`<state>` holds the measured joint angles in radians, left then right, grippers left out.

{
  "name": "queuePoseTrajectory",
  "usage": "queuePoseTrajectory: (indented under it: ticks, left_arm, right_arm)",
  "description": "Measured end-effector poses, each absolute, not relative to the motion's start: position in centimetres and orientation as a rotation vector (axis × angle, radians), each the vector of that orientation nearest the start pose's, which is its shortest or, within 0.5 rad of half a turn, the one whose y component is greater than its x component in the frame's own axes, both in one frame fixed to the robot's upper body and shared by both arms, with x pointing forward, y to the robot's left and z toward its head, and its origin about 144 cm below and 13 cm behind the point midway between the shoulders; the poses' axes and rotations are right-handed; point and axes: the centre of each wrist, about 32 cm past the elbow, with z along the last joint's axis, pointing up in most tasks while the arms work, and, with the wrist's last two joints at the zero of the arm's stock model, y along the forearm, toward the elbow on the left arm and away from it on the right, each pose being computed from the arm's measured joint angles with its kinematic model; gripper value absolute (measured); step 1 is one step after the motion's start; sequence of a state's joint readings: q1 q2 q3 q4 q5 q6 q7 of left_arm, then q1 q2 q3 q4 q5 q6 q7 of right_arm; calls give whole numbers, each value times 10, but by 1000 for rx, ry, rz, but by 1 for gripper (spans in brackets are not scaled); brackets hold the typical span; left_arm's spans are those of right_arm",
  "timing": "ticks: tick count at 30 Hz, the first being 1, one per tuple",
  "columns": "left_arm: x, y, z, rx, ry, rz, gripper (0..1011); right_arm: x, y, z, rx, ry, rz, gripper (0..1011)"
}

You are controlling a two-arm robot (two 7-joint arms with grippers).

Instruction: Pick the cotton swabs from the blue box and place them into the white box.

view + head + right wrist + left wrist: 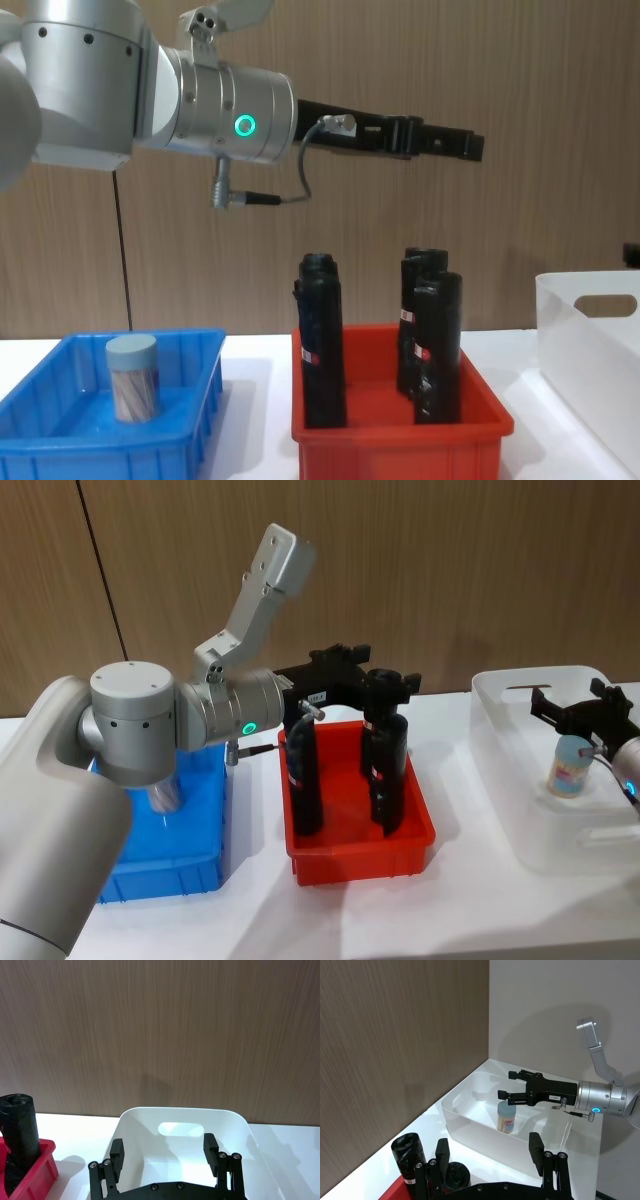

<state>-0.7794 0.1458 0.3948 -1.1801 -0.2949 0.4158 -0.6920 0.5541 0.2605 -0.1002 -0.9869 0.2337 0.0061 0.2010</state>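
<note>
Ribbed blue box (100,455), 8 o'clock, holds one clear, blue-lidded swab jar (132,380). Red bin (360,855) at centre holds upright black cylinders (305,780); left claw (489,1150) above, spread, empty. Milky smooth white box (500,740), 3 o'clock, holds a second jar (570,765); right claw (506,1085) open just above it.

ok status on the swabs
Left pincer open, high over red bin. Right pincer open over white box, swab jar inside. Second jar in blue box. Black cylinders in red bin between.
</note>
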Motion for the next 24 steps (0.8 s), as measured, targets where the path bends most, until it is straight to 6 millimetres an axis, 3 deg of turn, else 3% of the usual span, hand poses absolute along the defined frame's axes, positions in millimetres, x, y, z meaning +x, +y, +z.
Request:
queuePoseTrajectory:
  ticks: [24]
  left_arm:
    - [632,174,1324,143,44,599,1004]
  right_arm:
    - [601,-326,1188,-41,5,-1438,1002]
